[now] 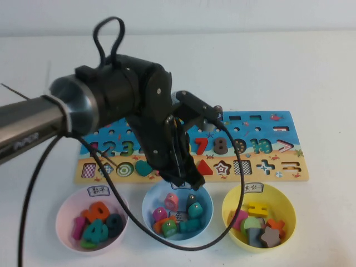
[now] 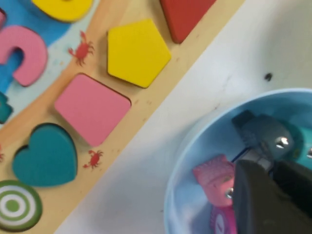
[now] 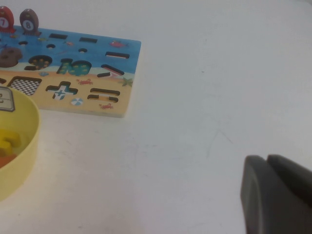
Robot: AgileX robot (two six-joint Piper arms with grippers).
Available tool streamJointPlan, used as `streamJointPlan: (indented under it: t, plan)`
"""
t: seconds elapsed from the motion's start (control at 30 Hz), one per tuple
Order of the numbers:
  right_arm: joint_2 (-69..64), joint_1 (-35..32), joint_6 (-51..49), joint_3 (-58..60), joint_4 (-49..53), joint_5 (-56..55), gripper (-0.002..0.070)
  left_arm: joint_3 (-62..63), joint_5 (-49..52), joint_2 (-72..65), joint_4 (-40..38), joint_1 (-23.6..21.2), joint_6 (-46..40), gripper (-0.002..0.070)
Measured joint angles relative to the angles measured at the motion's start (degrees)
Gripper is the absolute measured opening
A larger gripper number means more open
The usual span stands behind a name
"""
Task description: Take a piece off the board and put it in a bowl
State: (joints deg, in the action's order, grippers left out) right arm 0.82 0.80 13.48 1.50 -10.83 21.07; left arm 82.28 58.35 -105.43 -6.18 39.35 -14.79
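While left gripper (image 1: 183,179) tops blue bowl (image 1: 149,214), right gripper (image 3: 278,195) parked.

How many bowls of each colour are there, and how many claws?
Pink bowl: 1
Blue bowl: 1
Yellow bowl: 1
Claws: 2 (left claw over the blue bowl, right claw low over the table, off the board's right end)
Total: 5

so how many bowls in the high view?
3, in a row in front of the board: pink bowl on the robot's left, light blue bowl in the middle under the left tool, yellow bowl on the right. None looks hidden.
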Motion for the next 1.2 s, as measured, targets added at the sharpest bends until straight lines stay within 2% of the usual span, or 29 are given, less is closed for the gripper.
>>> streamJointPlan:
  t: [0.13, 0.3, 0.83, 1.1, 1.2]
  plan:
    - [0.00, 0.00, 0.00, 0.00, 0.00, 0.00, -0.0017, 0.00, 0.00, 4.62, 0.00, 0.00, 0.48, 0.0013]
    - [0.00, 0.00, 0.00, 0.00, 0.00, 0.00, -0.0017, -3.49, -5.30, 13.57, -0.44, 0.00, 0.59, 0.0001]
    - [0.00, 0.00, 0.00, 0.00, 0.00, 0.00, -0.0017, -45.59, -37.69, 52.74, -5.06, 0.00, 2.53, 0.0000]
    - [0.00, 0.00, 0.00, 0.00, 0.00, 0.00, -0.0017, -66.08, -64.18, 69.36, -8.71, 0.00, 3.57, -0.0001]
    - [0.00, 0.00, 0.00, 0.00, 0.00, 0.00, -0.0017, -70.87, -69.65, 71.97, -9.11, 0.00, 5.45, -0.0001]
